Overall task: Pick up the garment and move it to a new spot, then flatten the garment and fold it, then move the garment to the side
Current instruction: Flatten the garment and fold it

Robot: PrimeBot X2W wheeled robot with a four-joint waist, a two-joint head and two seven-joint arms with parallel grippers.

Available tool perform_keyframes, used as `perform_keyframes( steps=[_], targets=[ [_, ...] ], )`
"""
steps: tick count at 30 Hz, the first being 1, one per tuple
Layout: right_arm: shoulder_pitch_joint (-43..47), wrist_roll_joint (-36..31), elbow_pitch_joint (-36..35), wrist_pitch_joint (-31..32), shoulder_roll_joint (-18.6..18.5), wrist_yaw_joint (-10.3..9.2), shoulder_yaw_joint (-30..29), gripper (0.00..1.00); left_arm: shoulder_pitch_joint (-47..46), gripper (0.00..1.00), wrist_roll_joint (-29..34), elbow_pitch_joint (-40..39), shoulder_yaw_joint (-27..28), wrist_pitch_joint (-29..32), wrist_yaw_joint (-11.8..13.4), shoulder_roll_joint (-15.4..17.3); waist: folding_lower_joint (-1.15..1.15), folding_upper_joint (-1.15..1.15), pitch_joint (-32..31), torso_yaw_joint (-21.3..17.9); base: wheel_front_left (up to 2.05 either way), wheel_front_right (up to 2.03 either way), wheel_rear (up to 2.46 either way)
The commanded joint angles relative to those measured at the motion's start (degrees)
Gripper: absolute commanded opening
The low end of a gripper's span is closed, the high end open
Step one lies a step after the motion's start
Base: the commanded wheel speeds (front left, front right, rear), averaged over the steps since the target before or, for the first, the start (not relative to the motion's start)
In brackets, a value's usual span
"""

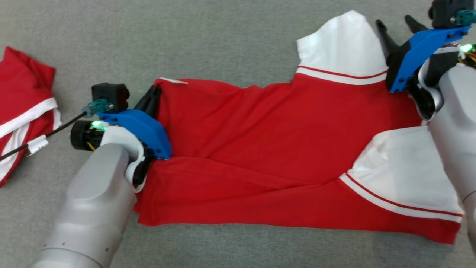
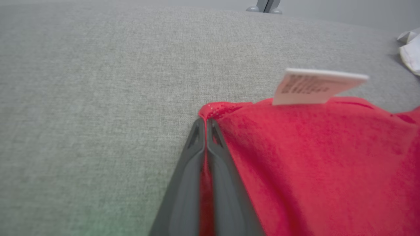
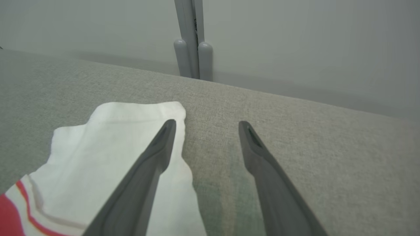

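A grey woven fabric surface (image 1: 223, 37) spreads beneath everything. In my head view the red garment (image 1: 267, 141) lies across its middle, spread out but rumpled: a short-sleeved shirt with two white sleeves, each edged by a thin red stripe, both at my right end. A second red and white garment (image 1: 22, 96) lies bunched at the far left, well apart from the first.

My left gripper (image 1: 155, 91) sits at the shirt's left hem. The left wrist view shows this close up: my two dark fingers are pressed together with a strip of red cloth pinched between them, right at the corner of the hem. Near them a white printed care label (image 2: 315, 86) stands up off the cloth.

My right gripper (image 1: 394, 21) is at the upper right, beside the upper white sleeve (image 1: 342, 44). Its fingers are spread apart and hold nothing. In the right wrist view one finger lies over the sleeve's edge and the other over bare grey fabric; I cannot tell whether either touches.

That view also looks past the surface's far edge to a pale grey wall (image 3: 295, 49) and a grey upright post (image 3: 192, 39) with two rounded feet.
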Motion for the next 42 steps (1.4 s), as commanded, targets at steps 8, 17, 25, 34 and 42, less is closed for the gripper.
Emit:
perform_keyframes(
  steps=[8,17,25,34,42],
  targets=[
    [-5.55,-2.50,6.81,3.20,-0.84,0.00,0.28,1.00,-1.79,0.00,-1.41,2.68,-3.38,-3.20,0.14,-4.73,-0.01,0.00,4.14,6.76,0.00,0.00,0.00],
    [-8.27,-5.68,8.88,-2.93,-3.82,-0.04,-0.36,0.00,-3.46,0.00,-3.15,6.10,-1.63,-7.33,1.03,-3.64,-0.01,0.00,4.30,7.35,0.00,0.00,0.00],
    [-9.67,-9.08,10.01,-12.94,-4.94,-0.04,-4.75,0.00,-4.71,0.00,-3.35,4.80,2.36,-8.59,2.89,-2.33,-0.01,0.00,3.16,6.40,0.00,0.00,0.00],
    [-6.05,-11.90,5.91,-14.91,-3.19,-0.05,-11.09,0.00,-1.32,0.00,0.45,-1.43,7.59,-8.61,4.49,-0.33,-0.01,0.00,0.83,3.79,0.00,0.00,0.00],
    [5.59,-8.37,-7.58,-14.92,0.79,-0.03,-13.57,0.00,2.72,0.00,3.34,-3.20,10.46,-8.61,3.80,-0.15,-0.01,0.00,-3.21,0.71,0.00,0.00,0.00]
  ],
)
